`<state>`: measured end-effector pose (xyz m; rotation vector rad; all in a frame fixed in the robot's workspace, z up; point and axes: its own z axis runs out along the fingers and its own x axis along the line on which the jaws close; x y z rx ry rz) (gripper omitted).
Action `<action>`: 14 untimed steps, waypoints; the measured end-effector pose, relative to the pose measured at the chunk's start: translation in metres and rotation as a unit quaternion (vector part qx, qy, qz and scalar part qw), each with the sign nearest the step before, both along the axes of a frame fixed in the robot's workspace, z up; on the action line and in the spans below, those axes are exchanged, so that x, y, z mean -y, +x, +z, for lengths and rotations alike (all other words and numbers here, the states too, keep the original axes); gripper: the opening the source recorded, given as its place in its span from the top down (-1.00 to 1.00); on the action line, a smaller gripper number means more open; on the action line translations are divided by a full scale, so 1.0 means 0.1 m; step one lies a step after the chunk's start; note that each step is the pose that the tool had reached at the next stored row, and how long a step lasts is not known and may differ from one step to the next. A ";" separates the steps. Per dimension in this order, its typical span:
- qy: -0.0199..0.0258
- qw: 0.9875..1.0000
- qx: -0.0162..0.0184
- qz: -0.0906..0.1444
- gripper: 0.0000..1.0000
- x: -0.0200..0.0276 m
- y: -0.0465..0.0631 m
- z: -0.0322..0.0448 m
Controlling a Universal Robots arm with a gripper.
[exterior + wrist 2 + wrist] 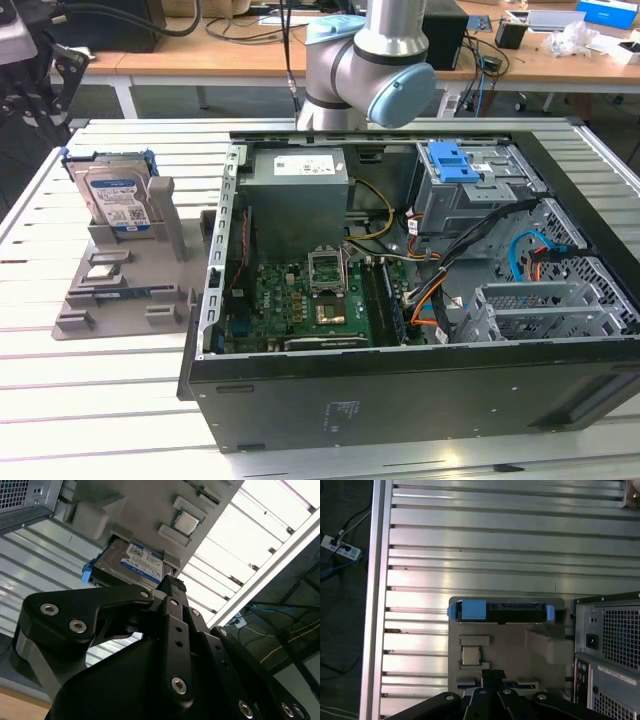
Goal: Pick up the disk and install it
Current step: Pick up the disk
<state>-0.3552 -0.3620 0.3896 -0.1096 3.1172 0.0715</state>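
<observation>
My fingers are pressed together at the tip of my gripper [493, 675], pinching nothing, and in both wrist views they hang in the air over the grey holder [520, 650], touching none of it. The disk [502, 611] is apart from my fingertips, standing upright in a slot of that holder, and I look down on its thin top edge with the blue carrier showing at both ends. In the second wrist view my gripper [172, 584] points toward the disk [137, 562], whose white-and-blue label faces this camera, with my fingertips overlapping its near corner in that view. A small square chip [470, 655] lies flat in a recess of the holder, between my tips and the disk. In the exterior view the disk [118, 200] stands upright at the back of the holder [110, 290], label toward the camera, just beside the open case [400, 385] on the exterior view's left. The case lies on its side on the slatted metal table [100, 400], its inside open to view: a grey power supply [295, 195], a green board [300, 300], and a grey drive cage [470, 200] topped by a blue latch [450, 160]. My arm [370, 70] rises behind the case
</observation>
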 end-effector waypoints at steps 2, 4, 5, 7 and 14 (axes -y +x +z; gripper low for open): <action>0.000 1.000 0.000 0.020 0.80 0.000 0.00 0.000; 0.000 0.999 0.000 0.035 0.80 0.000 0.00 0.000; 0.000 0.999 0.000 0.043 0.80 0.000 0.00 0.000; 0.000 0.996 0.000 0.092 0.80 0.000 0.00 0.000; 0.000 0.985 0.000 0.175 0.80 0.000 0.00 0.000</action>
